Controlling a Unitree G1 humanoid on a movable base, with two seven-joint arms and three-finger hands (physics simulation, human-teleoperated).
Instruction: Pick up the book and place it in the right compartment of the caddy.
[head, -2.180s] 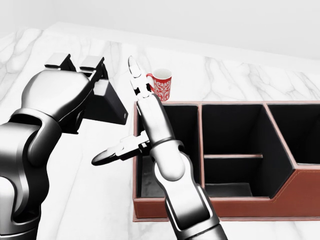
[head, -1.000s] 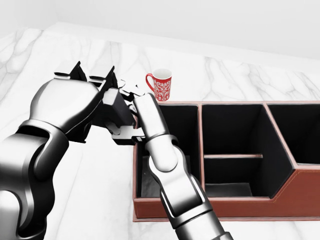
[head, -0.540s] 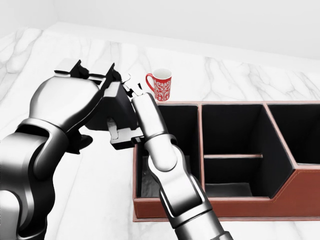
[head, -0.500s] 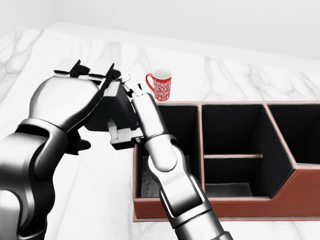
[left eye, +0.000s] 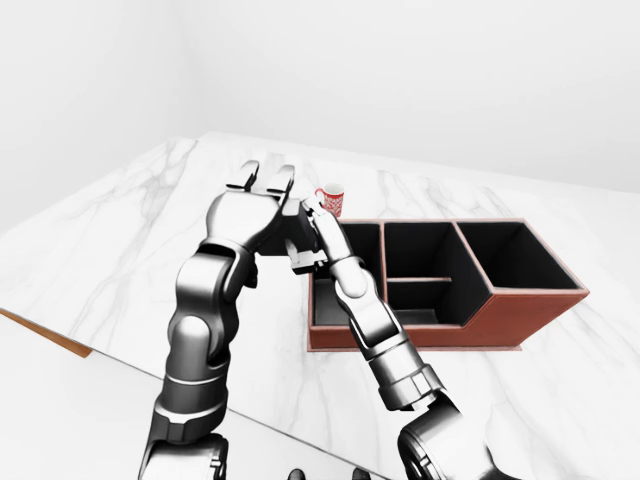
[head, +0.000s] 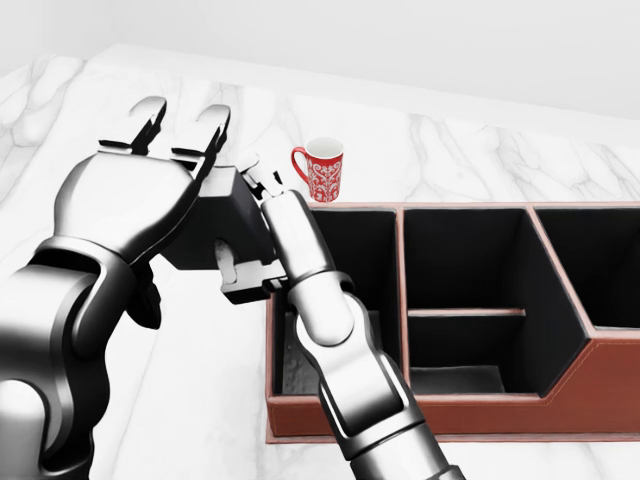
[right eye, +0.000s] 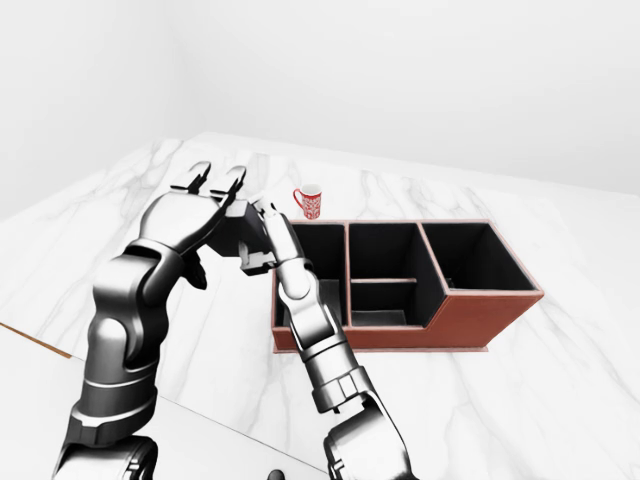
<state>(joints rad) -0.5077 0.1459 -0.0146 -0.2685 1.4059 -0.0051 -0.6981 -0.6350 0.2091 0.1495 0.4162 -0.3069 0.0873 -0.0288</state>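
The black book (head: 230, 210) is held in the air to the left of the caddy's left end, above the marble top. My right hand (head: 245, 225) is shut on it, one finger over its top edge and the others under its lower edge. My left hand (head: 182, 128) is open at the book's left side, its fingers stretched upward and its palm still against the cover. The brown caddy (head: 400, 415) with black insides lies at the right of the head view. Its right compartment (head: 600, 260) holds nothing that I can see.
A red patterned mug (head: 322, 168) stands just above the caddy's top-left corner, close to the book. The caddy's middle section is split by a low divider (head: 465, 312). The marble counter's near edge (left eye: 40, 335) runs along the lower left in the left-eye view.
My right hand closed on the book. My left hand's fingers, shut on the book before, have now spread open upward.
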